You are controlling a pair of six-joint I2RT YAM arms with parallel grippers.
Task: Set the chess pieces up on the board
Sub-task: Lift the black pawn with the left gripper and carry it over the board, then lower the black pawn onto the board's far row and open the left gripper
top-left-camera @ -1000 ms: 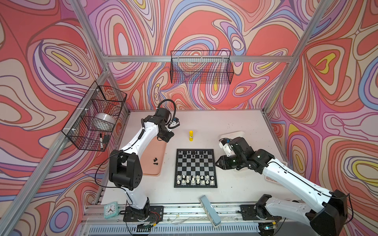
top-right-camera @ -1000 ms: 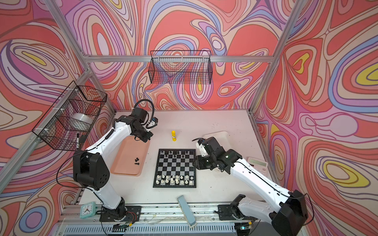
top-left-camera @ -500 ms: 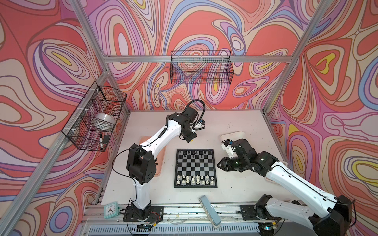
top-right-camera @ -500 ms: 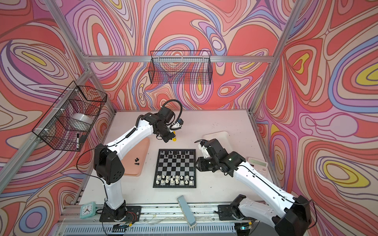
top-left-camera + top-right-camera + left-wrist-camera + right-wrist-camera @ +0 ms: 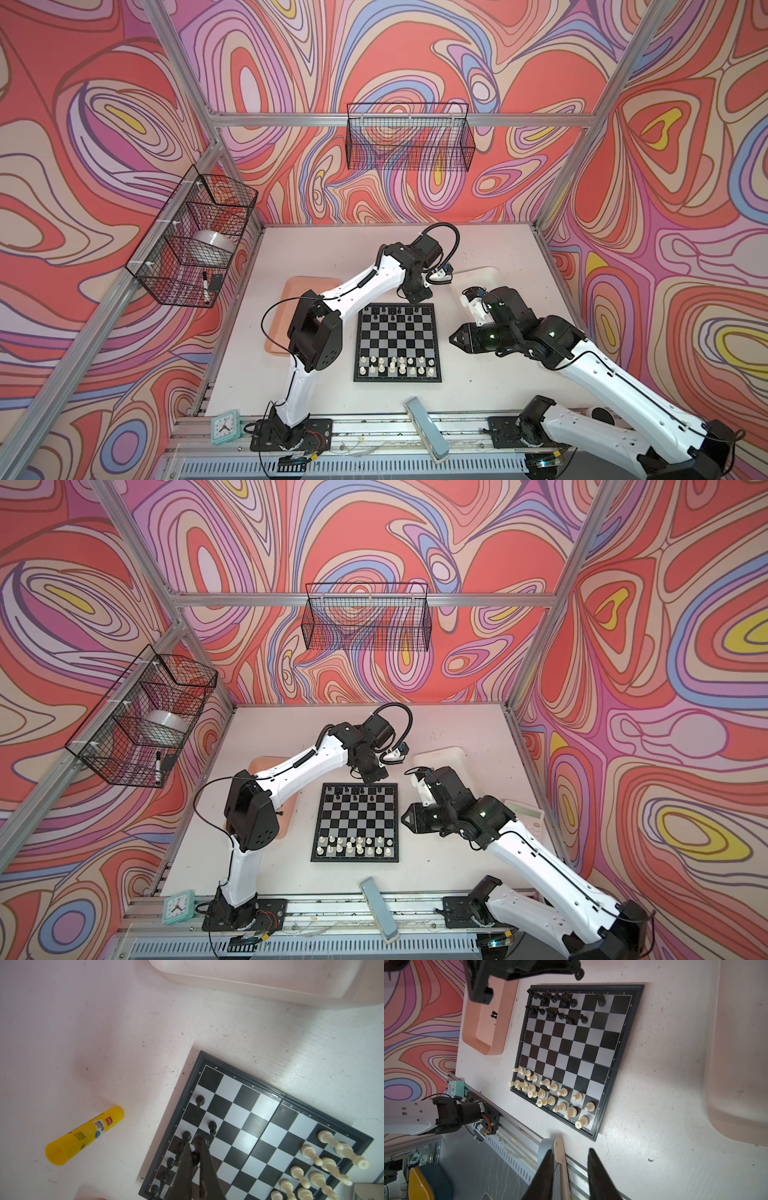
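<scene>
The board (image 5: 397, 343) (image 5: 355, 825) lies mid-table. Black chess pieces (image 5: 390, 312) (image 5: 554, 999) fill much of its two far rows, and cream-white chess pieces (image 5: 395, 365) (image 5: 550, 1093) stand in the two near rows. My left gripper (image 5: 417, 299) (image 5: 194, 1144) hangs over the board's far right part, shut on a small black chess piece (image 5: 195, 1156) above the black rows. My right gripper (image 5: 451, 338) (image 5: 570, 1150) hovers just right of the board, open with nothing between its fingers. Two more black chess pieces (image 5: 494, 1014) lie in the pink tray (image 5: 481, 1041).
The pink tray (image 5: 291, 293) sits left of the board, a white tray (image 5: 480, 274) at the back right. A yellow glue stick (image 5: 83, 1136) lies behind the board. A grey-blue case (image 5: 426, 430) and a mint clock (image 5: 225, 427) sit on the front rail. Wire baskets hang on the walls.
My left arm has swung from over the pink tray rightwards to the board's far right part. My right gripper has drifted slightly right, away from the board's edge.
</scene>
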